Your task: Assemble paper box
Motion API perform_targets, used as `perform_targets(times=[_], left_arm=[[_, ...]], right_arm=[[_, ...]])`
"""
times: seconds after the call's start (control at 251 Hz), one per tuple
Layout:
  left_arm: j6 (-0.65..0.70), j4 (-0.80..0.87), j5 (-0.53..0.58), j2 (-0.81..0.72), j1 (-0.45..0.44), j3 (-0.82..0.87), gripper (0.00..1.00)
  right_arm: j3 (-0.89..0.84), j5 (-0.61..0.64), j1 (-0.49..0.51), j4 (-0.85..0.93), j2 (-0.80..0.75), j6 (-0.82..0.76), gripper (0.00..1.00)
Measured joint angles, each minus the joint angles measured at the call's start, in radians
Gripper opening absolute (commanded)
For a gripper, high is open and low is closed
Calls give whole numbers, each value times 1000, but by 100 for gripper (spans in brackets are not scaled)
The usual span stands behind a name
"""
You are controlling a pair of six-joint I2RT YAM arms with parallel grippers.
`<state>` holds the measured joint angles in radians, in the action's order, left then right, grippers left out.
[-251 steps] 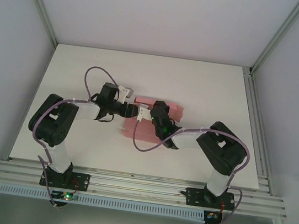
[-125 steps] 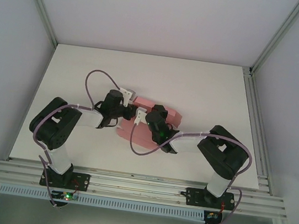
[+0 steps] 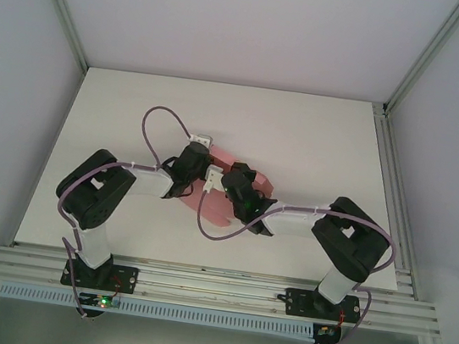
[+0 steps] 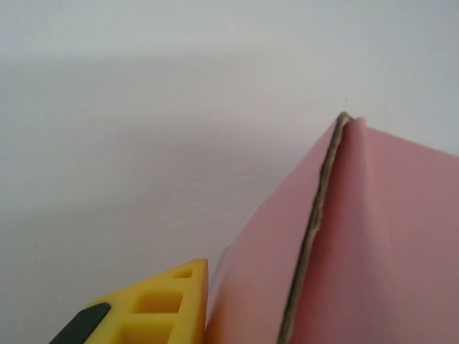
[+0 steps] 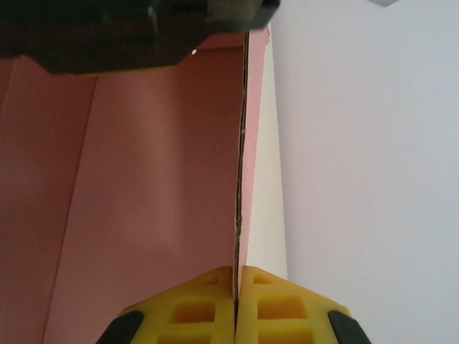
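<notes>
The pink paper box [image 3: 214, 210] lies mid-table, mostly covered by both grippers. My right gripper [image 3: 219, 189] reaches in from the right. In the right wrist view its yellow fingers [image 5: 236, 276] are shut on an upright card wall [image 5: 241, 179], with the box's pink inside [image 5: 158, 179] to the left. My left gripper [image 3: 203, 185] comes in from the left. One yellow finger [image 4: 165, 301] presses against a pink panel [image 4: 387, 236]; the other finger is hidden behind the card. The left gripper's dark body [image 5: 129, 29] crosses the top of the right wrist view.
The white table [image 3: 304, 131] has free room behind and to both sides of the box. Purple cables [image 3: 156, 119] loop over the arms. An aluminium rail [image 3: 213, 285] runs along the near edge, and grey walls close in the sides.
Both grippers have stayed about in place at the box. The left arm has swung in closer, so less pink card shows from above.
</notes>
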<state>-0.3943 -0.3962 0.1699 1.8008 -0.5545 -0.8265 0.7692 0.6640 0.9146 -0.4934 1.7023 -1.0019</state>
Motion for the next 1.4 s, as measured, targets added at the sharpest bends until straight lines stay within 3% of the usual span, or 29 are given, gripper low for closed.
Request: perform_targets(times=[0.04,0.267,0.555,0.746,0.774,0.822,0.97,1.061,1.233,1.401], left_arm=[[0,7,7,5,-3,-8,0],[-25,110,61,19,-20,-71,0],[-116,270,54,45,-21,-177,0],[-100,296,38,62,-21,-211,0],[-85,276,32,61,-21,-201,0],[-67,238,25,60,-20,-182,0],[-43,104,69,61,8,-116,0],[-26,50,92,56,42,-84,0],[26,45,91,18,61,-45,0],[62,20,27,-79,63,35,0]], right_arm=[[4,-6,0,8,-1,7,0],[21,-26,-3,49,-6,40,0],[41,-45,-30,101,-16,104,0],[53,-48,-43,128,-16,129,0],[55,-48,-43,133,-16,129,6],[60,-47,-43,142,-16,132,26],[71,-60,-50,212,-69,199,52],[72,-92,-54,256,-148,239,97],[72,-238,-55,325,-389,330,98],[79,-294,-93,337,-597,457,98]])
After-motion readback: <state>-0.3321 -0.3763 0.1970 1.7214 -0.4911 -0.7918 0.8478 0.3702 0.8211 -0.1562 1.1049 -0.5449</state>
